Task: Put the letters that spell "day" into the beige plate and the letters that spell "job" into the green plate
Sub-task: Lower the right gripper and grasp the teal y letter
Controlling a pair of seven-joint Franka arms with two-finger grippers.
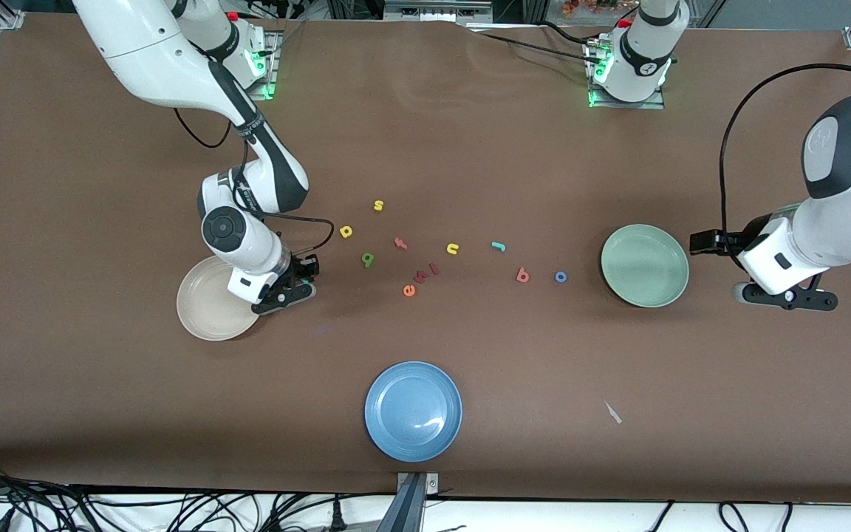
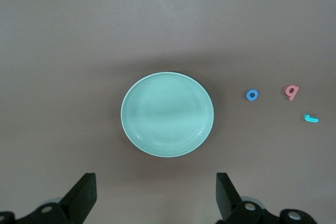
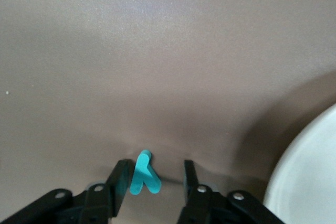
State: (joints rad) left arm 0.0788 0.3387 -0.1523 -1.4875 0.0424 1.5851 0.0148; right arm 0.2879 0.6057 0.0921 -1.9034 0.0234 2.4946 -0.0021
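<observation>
The right gripper [image 1: 294,290] was down at the table just beside the beige plate [image 1: 204,314], on the side toward the scattered letters, and its fingers [image 3: 122,182] stood on either side of the teal "y" [image 3: 143,174]. One finger looked to touch the letter while a gap showed at the other, so whether the grip was already firm I could not tell; the jaws seemed partway in. The step in hand, as I judged it, was picking up the "y", the first of the "day" letters. The beige plate was empty, and the yellow rounded letter [image 1: 346,232] and the dark green letter [image 1: 367,258] lay on the table nearby. The next move called for finishing the squeeze, lifting clear and carrying the letter the short way over the plate's rim. The left gripper [image 1: 790,297] waited with its fingers spread wide, beside the empty green plate [image 1: 645,287]. The blue "o" [image 1: 561,277], red "b" [image 1: 522,275] and teal "j" [image 1: 499,246] lay on the table near that plate.
</observation>
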